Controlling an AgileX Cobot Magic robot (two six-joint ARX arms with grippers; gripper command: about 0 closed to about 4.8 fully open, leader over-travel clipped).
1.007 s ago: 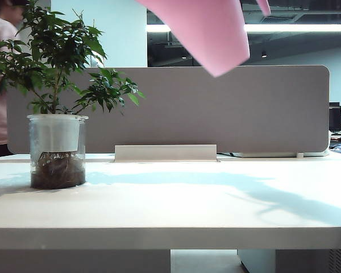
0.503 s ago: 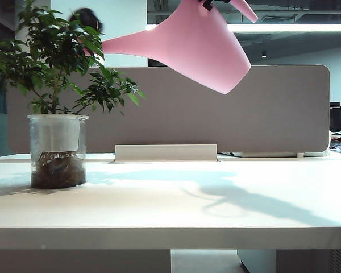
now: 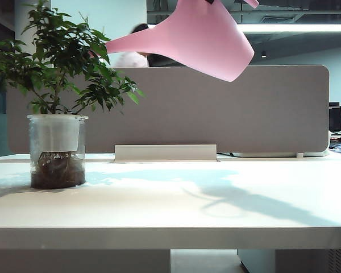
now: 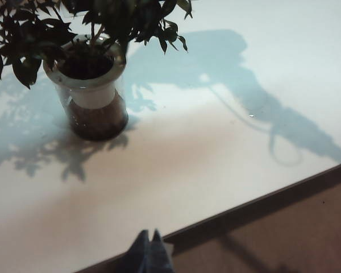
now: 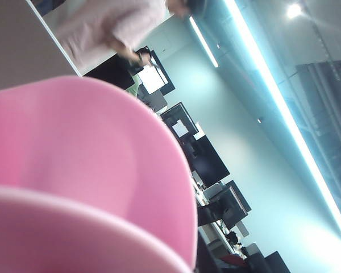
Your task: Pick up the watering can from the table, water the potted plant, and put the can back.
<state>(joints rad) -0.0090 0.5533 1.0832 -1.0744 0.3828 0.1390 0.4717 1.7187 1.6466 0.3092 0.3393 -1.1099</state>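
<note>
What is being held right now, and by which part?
The pink can hangs tilted in the air, spout toward the plant, carried from its top by the right pincer; the exact hold is cropped out of view. The left pincer holds nothing.

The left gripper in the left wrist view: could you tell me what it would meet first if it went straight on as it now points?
Probably the bare white table. The left gripper hovers over the table's front edge with its fingers together, aimed at open tabletop. The potted plant stands off to one side, though depth is uncertain.
</note>
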